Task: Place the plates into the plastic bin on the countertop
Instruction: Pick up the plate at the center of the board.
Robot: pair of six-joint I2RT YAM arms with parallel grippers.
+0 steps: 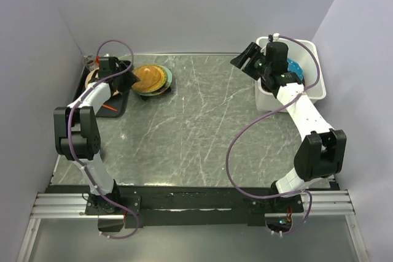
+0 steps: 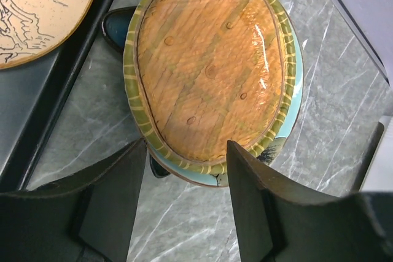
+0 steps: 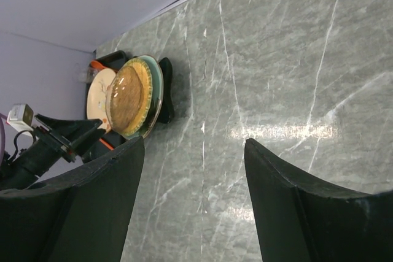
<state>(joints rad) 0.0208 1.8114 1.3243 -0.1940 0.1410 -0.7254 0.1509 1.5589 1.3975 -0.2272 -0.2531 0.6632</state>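
Observation:
A stack of plates [image 1: 151, 80] sits on the countertop [image 1: 196, 127] at the back left. Its top plate is orange with a green-yellow striped rim [image 2: 209, 65]; a teal plate [image 2: 293, 99] and a dark one [image 2: 118, 27] lie under it. My left gripper [image 2: 187, 145] hovers open at the stack's near rim, a finger on either side, holding nothing. A cream plate [image 2: 37, 10] lies on the black tray. The plastic bin [image 1: 312, 93] stands at the back right with a teal dotted plate [image 1: 295, 67] inside. My right gripper [image 1: 244, 59] hangs open and empty just left of the bin.
The flat black tray [image 2: 31, 102] lies left of the stack, against the left wall, with a thin orange item [image 1: 109, 108] on it. Walls close in the countertop at the back and both sides. My right arm's cable [image 1: 245, 133] loops above the right half.

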